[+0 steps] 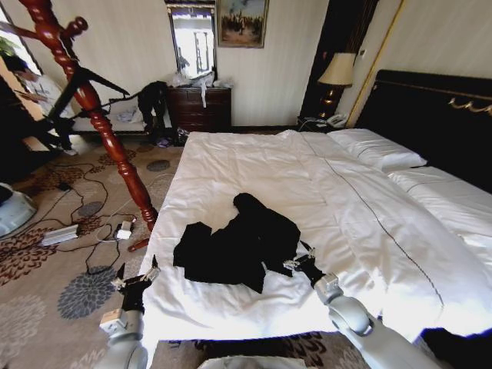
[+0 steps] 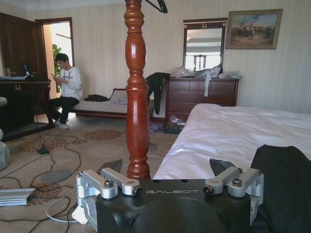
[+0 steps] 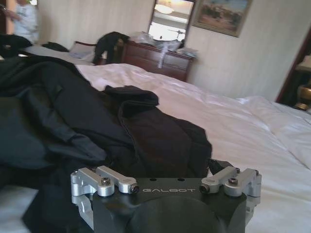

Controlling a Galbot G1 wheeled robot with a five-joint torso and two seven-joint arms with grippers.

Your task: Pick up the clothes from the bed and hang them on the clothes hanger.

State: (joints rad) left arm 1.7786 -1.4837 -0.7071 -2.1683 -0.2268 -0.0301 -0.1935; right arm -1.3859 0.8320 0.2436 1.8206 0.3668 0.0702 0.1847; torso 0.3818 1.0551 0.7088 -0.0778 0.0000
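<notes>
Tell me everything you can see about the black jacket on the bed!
The black jacket is soft, matte fabric, crumpled in a loose heap with folds and one part sticking up toward the dresser wall. It lies on the white duvet of the bed, near the foot edge. The right gripper is at its side, open. The left gripper is open by the bed's corner, apart from it.

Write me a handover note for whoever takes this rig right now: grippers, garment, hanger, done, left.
Left gripper: open, holding nothing, beside the bed's left edge, short of the jacket.
Right gripper: open, at the right edge of the black jacket, no grasp visible.
Jacket: crumpled on the white duvet of the bed, near the foot.
Clothes hanger: black, hanging on the reddish wooden coat stand to the bed's left.
Done: both arms brought up to the garment.
Left: grasp, lift, hang it on the hanger.
</notes>
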